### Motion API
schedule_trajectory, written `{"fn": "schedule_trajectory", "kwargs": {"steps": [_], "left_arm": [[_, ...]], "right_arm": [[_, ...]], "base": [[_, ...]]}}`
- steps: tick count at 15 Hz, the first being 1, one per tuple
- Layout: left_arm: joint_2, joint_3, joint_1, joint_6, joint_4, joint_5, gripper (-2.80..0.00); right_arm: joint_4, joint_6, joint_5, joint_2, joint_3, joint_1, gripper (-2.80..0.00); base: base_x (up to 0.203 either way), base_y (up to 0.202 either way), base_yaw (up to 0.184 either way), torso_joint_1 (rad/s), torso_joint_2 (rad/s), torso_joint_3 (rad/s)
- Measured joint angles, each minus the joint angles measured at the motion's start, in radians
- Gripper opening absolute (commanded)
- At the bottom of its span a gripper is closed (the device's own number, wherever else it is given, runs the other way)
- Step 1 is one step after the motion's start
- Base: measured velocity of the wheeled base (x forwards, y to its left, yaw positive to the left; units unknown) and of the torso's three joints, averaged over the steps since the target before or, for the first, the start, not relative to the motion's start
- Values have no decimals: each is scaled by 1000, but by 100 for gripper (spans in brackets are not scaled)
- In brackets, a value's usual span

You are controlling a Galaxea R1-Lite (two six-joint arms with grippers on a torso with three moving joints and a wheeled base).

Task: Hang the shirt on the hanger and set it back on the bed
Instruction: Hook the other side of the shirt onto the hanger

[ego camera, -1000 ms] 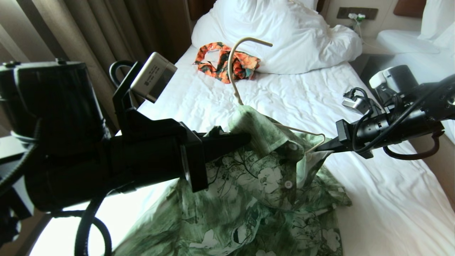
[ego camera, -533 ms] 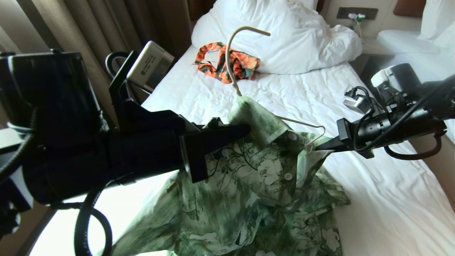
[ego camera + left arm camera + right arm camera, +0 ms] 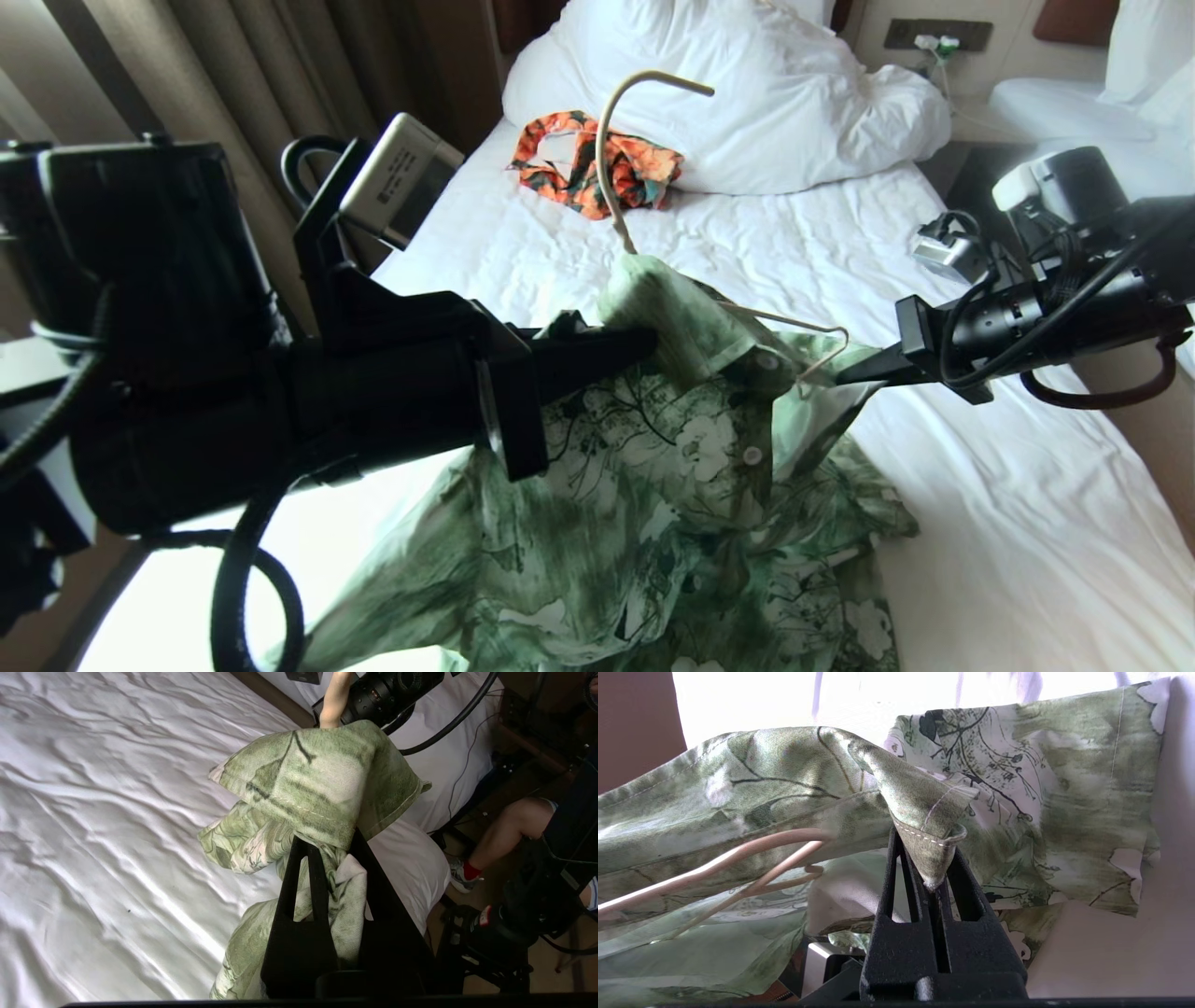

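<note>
Shirt: we are seeing the thin green-and-white floral short-sleeved shirt [image 3: 691, 448] hanging in the air over the near end of the bed, its lower folds trailing down onto the sheet.
Hanger: the thin cream-white wire hanger [image 3: 616, 159] is sitting partly inside the shirt; its hook is rising above the collar, and one wire shoulder is poking out bare on the robot's right side.
Left gripper: the left gripper [image 3: 644, 343] is reaching in from the left, fingers pressed together and pinching a bunch of shirt fabric just below the collar.
Right gripper: the right gripper [image 3: 845, 375] is coming in from the right, fingers pinching a folded edge of shirt [image 3: 934, 858] beside the hanger's exposed wire end [image 3: 752, 858].
Bed: the single bed with wrinkled white sheet [image 3: 747, 243] is lying beneath, white pillows at the far end.
Beyond: a smaller orange-and-dark-green patterned garment [image 3: 597, 163] is resting near the pillows, well apart from the shirt.
Person: in the left wrist view we are noting a bare leg [image 3: 509, 826] beside the bed.
</note>
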Motion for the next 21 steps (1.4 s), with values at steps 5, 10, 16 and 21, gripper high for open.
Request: {"fn": "schedule_trajectory", "kwargs": {"steps": [5, 10, 16, 21], "left_arm": [[6, -4, -3, 2, 0, 0, -280], [14, -4, -8, 2, 1, 0, -280], [31, -4, -25, 0, -3, 0, -280], [67, -8, -37, 0, -14, -1, -280]], "right_arm": [[24, 13, 0, -10, -25, 2, -280], [31, 13, 0, -17, -66, 0, -280], [27, 12, 0, -35, -73, 6, -280], [22, 9, -2, -60, -73, 50, -280]], "base": [[0, 0, 0, 0, 0, 0], [0, 0, 0, 0, 0, 0], [0, 0, 0, 0, 0, 0], [0, 0, 0, 0, 0, 0]]}}
